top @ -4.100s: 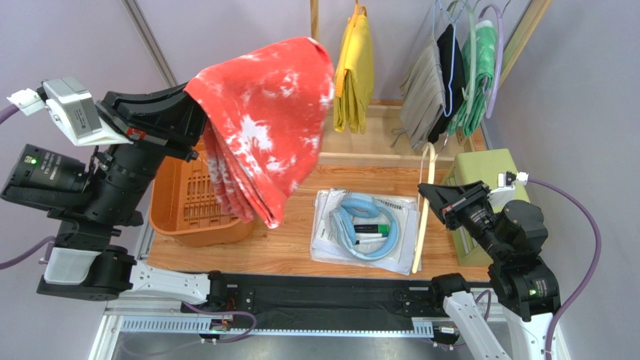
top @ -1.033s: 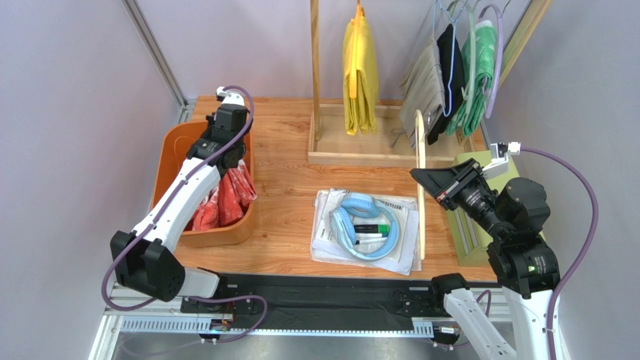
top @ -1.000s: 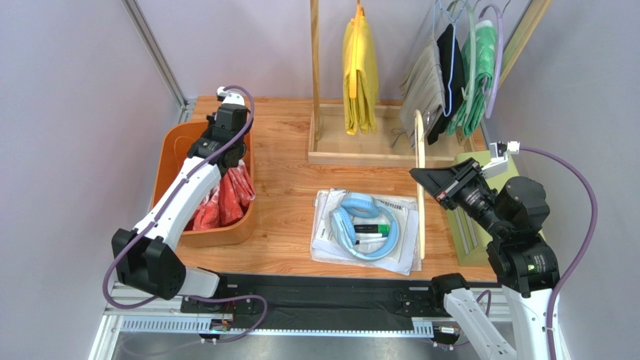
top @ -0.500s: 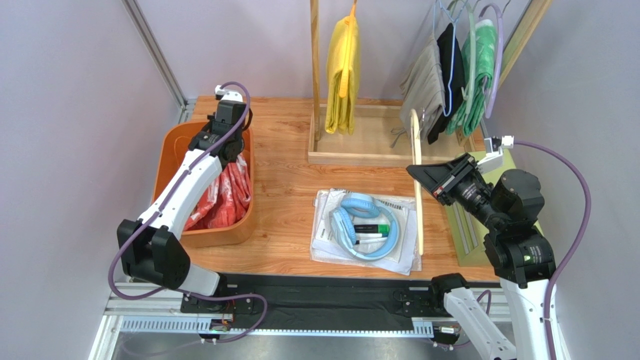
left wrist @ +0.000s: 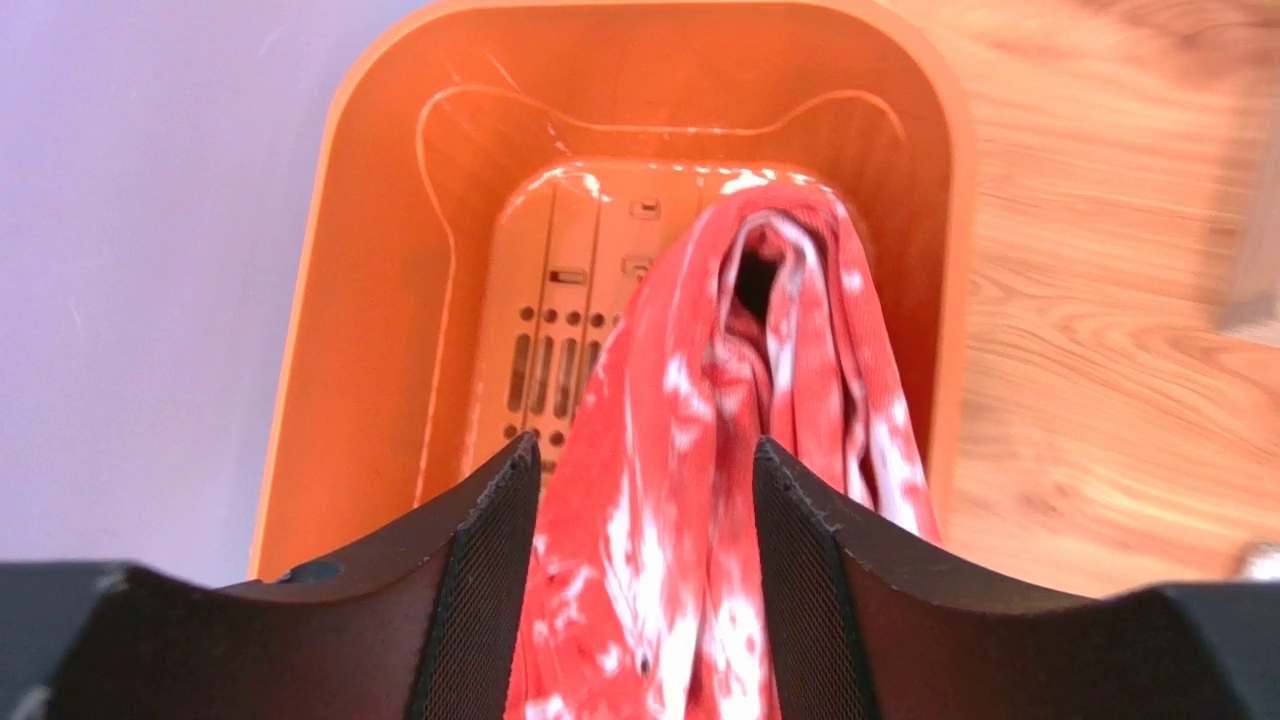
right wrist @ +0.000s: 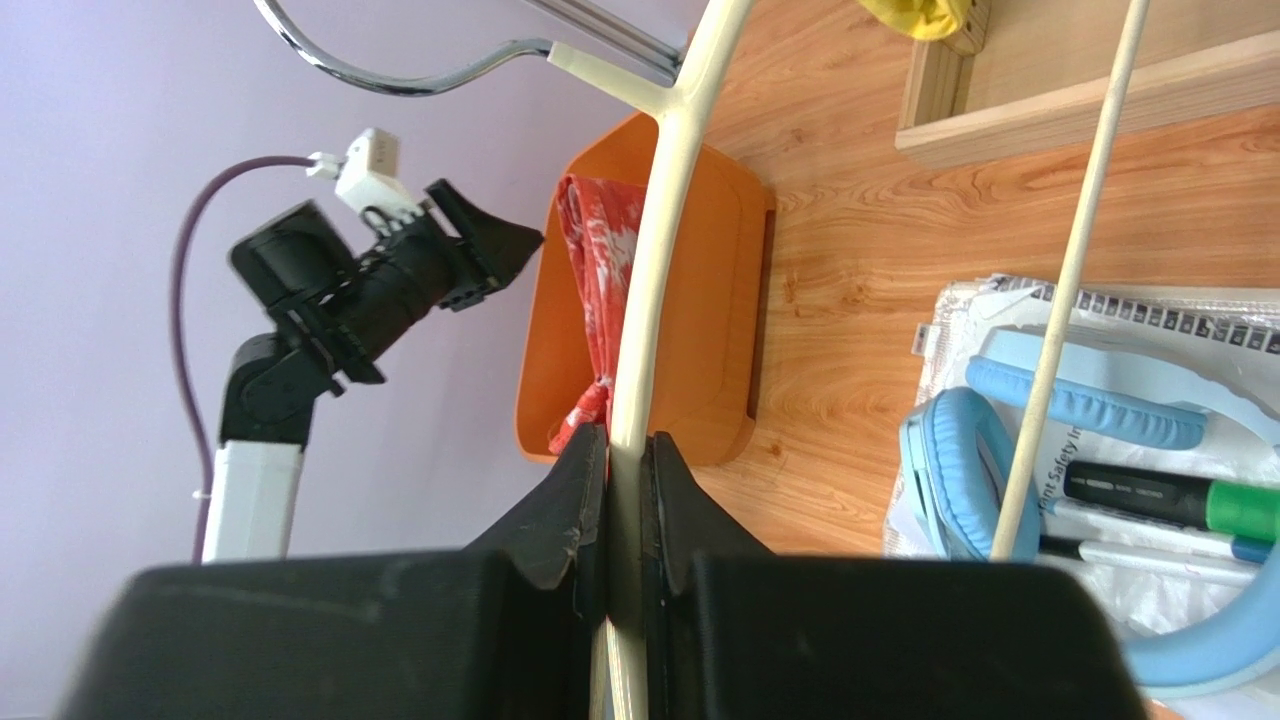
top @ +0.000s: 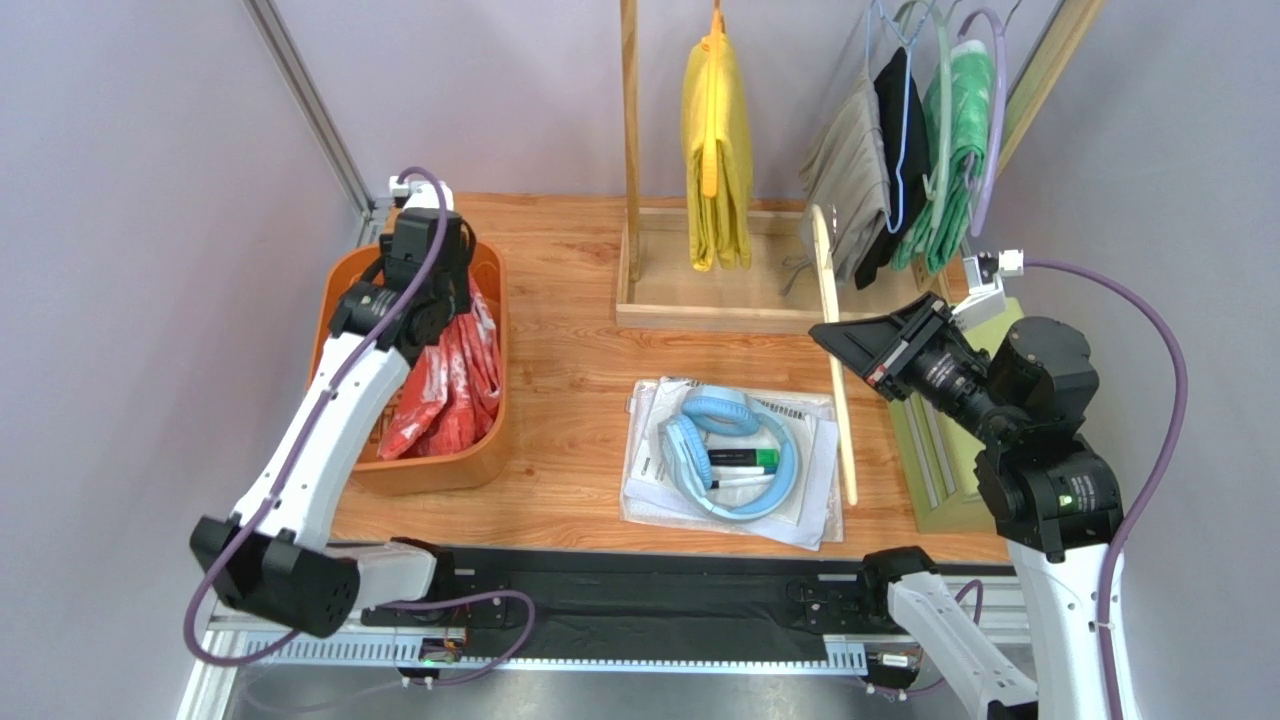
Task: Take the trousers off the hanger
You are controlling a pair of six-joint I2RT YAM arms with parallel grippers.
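The red-orange trousers (top: pixel 445 383) with pale blotches lie bunched in the orange basket (top: pixel 338 323) at the left. My left gripper (top: pixel 431 305) hangs just above them. In the left wrist view its fingers (left wrist: pixel 643 450) stand apart, and the trousers (left wrist: pixel 721 375) run loose between and below them. The cream hanger (top: pixel 845 435) is bare and stands slanted over the table's right side. My right gripper (top: pixel 827 333) is shut on its arm. The right wrist view shows that gripper (right wrist: pixel 628 443) pinching the hanger (right wrist: pixel 669 195), whose metal hook (right wrist: pixel 391 75) points up and left.
A stack of papers and plastic packets carrying blue headphones (top: pixel 706 450) and markers lies mid-table. At the back, a wooden rack (top: pixel 628 150) holds a yellow garment (top: pixel 714 135). Grey, black and green clothes (top: pixel 902 150) hang at the back right. A green box (top: pixel 935 450) stands by the right arm.
My left gripper has come down to the basket, opened and let go of the trousers; the trousers have settled in the basket. The right gripper has tilted the hanger a little.
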